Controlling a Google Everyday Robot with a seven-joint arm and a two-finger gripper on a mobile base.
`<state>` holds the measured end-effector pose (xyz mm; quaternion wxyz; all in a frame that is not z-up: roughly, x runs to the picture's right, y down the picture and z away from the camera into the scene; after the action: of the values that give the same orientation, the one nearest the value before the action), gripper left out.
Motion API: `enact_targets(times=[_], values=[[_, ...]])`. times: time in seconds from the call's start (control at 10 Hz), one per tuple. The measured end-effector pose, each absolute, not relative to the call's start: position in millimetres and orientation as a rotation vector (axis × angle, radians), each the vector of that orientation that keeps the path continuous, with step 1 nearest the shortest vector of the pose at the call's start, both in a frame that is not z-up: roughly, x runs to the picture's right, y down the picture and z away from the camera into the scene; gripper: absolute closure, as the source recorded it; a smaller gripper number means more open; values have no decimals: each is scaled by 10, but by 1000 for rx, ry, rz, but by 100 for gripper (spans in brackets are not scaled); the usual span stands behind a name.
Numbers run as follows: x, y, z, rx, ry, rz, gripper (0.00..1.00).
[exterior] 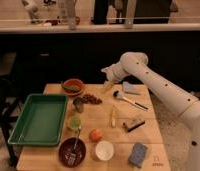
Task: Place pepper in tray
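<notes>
The pepper (69, 88), slim and dark green, lies in the small orange bowl (73, 82) at the back of the wooden table. The large green tray (38, 120) sits at the table's left side, with nothing in it. My gripper (107, 86) hangs at the end of the white arm that reaches in from the right. It is above the table's back middle, to the right of the orange bowl and apart from the pepper. It holds nothing that I can see.
A pale green cup (74, 122), an orange-red fruit (95, 135), a dark bowl with a fork (72, 150), a white cup (104, 150) and a blue sponge (138, 153) stand near the front. A brush (128, 100), a brown block (134, 123) and dark nuts (91, 99) lie mid-table.
</notes>
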<state>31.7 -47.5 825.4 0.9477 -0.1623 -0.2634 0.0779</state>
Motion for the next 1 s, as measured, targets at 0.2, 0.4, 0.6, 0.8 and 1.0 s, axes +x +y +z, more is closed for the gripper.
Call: enact_targets(times=[0.2,0.4,0.6,0.8,1.0], values=[[156,-518,8350,-321,-538,156,20],[67,-554,8433,-298,-527,185,20],[20,-560,8448,-296,-529,188,20],[41,-556,8450,-296,-528,190,20],[15,-557,8449,-297,-530,188,20]])
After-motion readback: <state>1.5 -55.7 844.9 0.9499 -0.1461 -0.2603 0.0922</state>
